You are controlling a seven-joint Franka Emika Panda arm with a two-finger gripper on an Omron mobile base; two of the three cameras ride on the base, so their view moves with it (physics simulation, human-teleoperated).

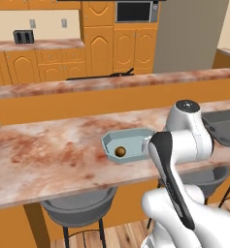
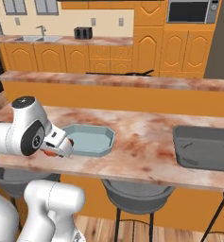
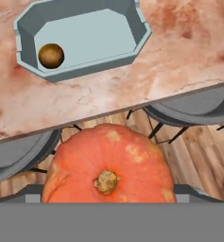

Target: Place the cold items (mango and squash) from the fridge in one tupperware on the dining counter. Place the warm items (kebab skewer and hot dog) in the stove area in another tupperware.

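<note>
While the hand [image 3: 108, 201] grips the squash [image 3: 108, 160], mango [image 3: 51, 55] sits in tupperware [image 3: 85, 38].

White arm bent forward at the elbow, end effector [image 2: 56, 146] spread wide around the squash [image 3: 107, 164]

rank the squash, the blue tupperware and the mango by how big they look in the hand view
1. squash, though it sits closest to the camera, so its lead over the tray is unsure
2. pale blue tupperware
3. mango, clearly smallest, lying inside the tupperware
</note>
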